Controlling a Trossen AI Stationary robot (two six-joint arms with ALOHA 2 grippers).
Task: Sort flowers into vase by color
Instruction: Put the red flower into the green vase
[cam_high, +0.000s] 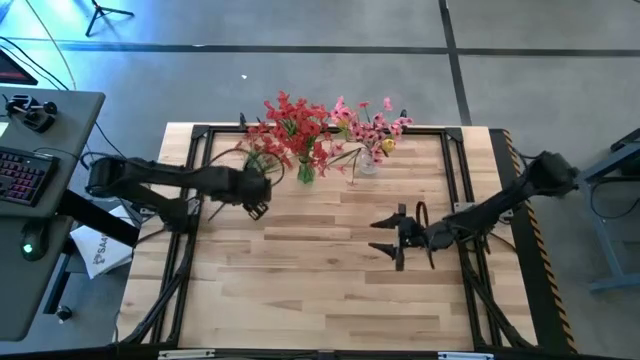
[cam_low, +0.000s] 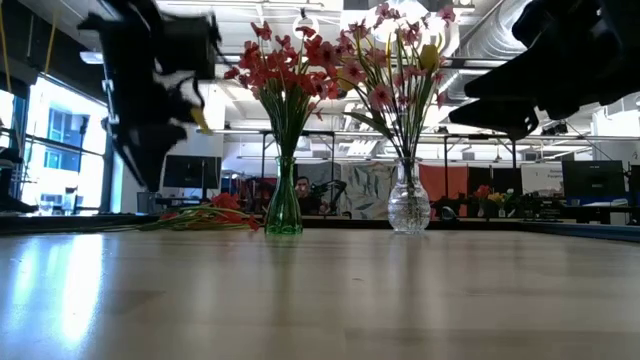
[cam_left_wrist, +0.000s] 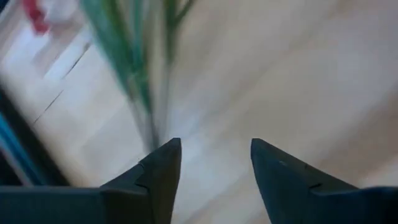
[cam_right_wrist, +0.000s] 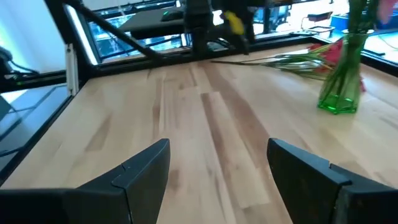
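Observation:
A green glass vase (cam_high: 305, 173) at the table's far middle holds red flowers (cam_high: 292, 118). Just right of it, a clear vase (cam_high: 367, 164) holds pink flowers (cam_high: 365, 122) and a yellow one. A few loose flowers (cam_high: 262, 158) with red blooms lie flat on the table left of the green vase. My left gripper (cam_high: 258, 205) hangs open, tilted down, just near of these loose flowers; their green stems (cam_left_wrist: 134, 81) show blurred beyond its fingertips. My right gripper (cam_high: 388, 240) stands open over the table's middle right, with nothing between its fingers.
A black frame (cam_high: 200, 135) runs along the table's far, left and right sides. Bare wood (cam_high: 320, 290) fills the table's near half. Beyond the table lies an office room (cam_low: 560, 190) with screens. A desk with a keyboard (cam_high: 25, 175) stands left of the table.

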